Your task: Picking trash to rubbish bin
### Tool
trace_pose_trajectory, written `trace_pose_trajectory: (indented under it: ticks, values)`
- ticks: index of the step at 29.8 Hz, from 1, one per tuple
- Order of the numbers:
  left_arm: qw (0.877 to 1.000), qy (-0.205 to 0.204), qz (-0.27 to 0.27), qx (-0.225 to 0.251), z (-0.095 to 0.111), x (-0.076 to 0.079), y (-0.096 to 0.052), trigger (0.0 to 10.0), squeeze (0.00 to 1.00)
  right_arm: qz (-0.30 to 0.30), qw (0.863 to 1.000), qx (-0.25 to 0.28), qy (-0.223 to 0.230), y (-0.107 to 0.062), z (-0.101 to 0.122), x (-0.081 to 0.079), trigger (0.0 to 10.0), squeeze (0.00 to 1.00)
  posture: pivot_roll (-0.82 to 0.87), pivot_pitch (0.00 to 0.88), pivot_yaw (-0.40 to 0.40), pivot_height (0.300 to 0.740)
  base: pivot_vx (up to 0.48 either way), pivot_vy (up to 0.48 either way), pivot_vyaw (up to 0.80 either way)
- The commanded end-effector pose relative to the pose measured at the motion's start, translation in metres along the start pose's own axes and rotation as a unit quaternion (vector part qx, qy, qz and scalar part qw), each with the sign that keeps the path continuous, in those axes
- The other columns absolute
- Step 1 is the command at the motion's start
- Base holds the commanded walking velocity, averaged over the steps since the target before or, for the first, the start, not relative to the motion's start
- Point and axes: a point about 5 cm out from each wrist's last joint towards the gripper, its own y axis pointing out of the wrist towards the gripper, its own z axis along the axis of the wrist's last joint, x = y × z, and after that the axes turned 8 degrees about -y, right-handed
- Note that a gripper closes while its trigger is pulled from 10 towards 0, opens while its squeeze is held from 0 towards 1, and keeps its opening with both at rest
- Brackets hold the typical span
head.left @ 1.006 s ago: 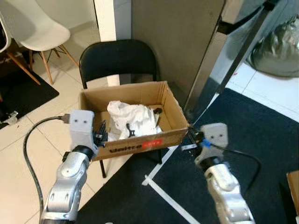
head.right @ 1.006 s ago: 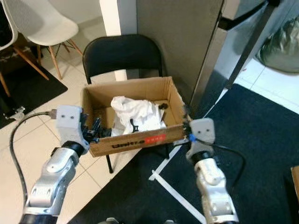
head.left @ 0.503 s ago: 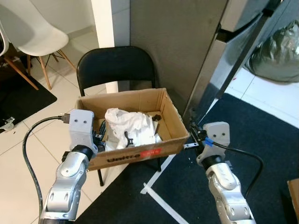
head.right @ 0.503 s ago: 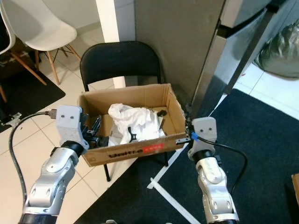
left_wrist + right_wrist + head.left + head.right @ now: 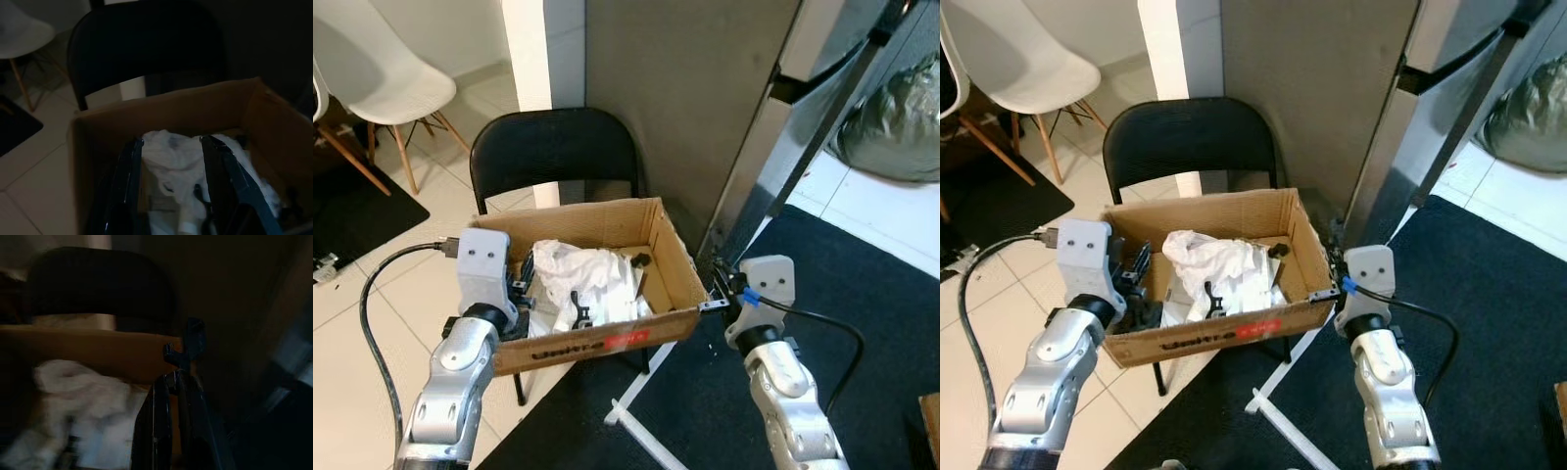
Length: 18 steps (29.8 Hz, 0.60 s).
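**A:** At the left end of the cardboard box [image 5: 597,343], what is the left gripper [image 5: 1136,284] doing?

**B:** It grips the box's left wall, one black finger [image 5: 128,181] inside and the other outside the cardboard (the left wrist view shows the two fingers standing apart with the wall's edge running between them). So it is clamped on the box.

**A:** And on the right?

**B:** The right gripper [image 5: 722,294] sits at the box's near right corner, its fingers [image 5: 161,421] drawn narrow against the right wall. The right wrist view is dark and blurred, but the cardboard edge runs right at the fingertips, and it looks to be holding a small black piece beside that wall.

**A:** Where is the trash?

**B:** A crumpled white bag or paper [image 5: 587,279] lies in the middle of the box, with small dark bits on it.

**A:** What lies farther out?

**B:** A black folding chair [image 5: 553,147] stands just behind and under the box. Far left stands a white chair [image 5: 382,83] on pale tiles; to the right, a dark carpet [image 5: 862,284].
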Motion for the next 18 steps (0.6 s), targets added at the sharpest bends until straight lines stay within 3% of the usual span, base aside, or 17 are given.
trace_pose_trajectory:
  ticks: [1,18]
  values:
    - [1.0,0.005,0.004,-0.007,-0.0034,-0.002,-0.0014,10.0,0.04,-0.002,1.0,-0.011,-0.003,-0.003,-0.0053,0.0022,10.0,0.0,0.01,0.15,-0.034,0.74,0.262,0.0,0.0]
    - [1.0,0.005,0.005,-0.006,-0.0031,-0.0018,-0.0013,10.0,0.04,0.005,1.0,-0.006,-0.006,0.0005,-0.0045,0.0006,10.0,0.0,0.01,0.148,-0.037,0.74,0.262,0.0,0.0]
